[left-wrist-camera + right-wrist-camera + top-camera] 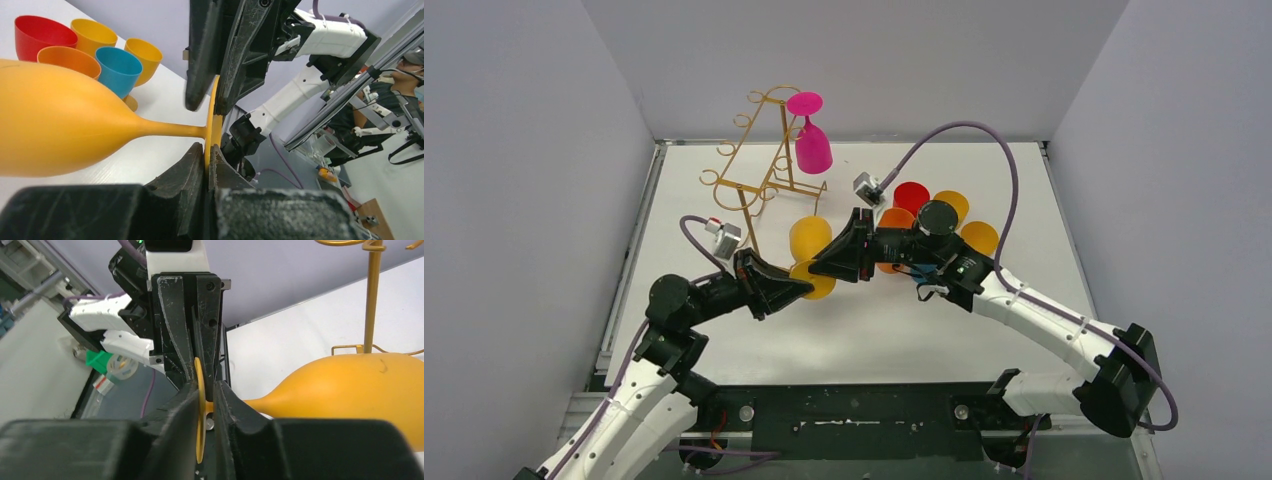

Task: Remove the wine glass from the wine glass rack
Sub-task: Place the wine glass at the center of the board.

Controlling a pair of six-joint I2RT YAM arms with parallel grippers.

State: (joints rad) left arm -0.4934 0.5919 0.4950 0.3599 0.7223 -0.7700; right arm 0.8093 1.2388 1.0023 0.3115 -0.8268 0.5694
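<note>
Presently on hand, item by item:

1. My left gripper [207,152]: pressed together on the foot [200,440] of the yellow glass [55,125], pinching the thin disc at its rim.

2. My right gripper [204,390]: meets the same foot from the opposite side. Its fingers are slightly spread and straddle the rim, with a narrow gap showing between the disc and one finger. I count this one as loose, not clamped.

3. Yellow glass: off the rack [370,300], lying sideways between my two grippers. The stem is level, the bowl points toward the far side of the table [984,330] and the foot toward my bases. The bowl sits near the rack's base loop. I cannot tell whether it touches the tabletop.

4. Rack: gold wire, upright at the far left of the table, with a post and curled hook arms.

5. Pink glass [813,148]: hangs upside down from a hook arm on the rack's right side, foot up and bowl down.

6. Cluster [117,67]: five stemmed glasses, one red, two yellow, one orange and one blue. They stand upright and packed close together, to the right of the yellow glass. My right wrist partly covers them from above.
</note>
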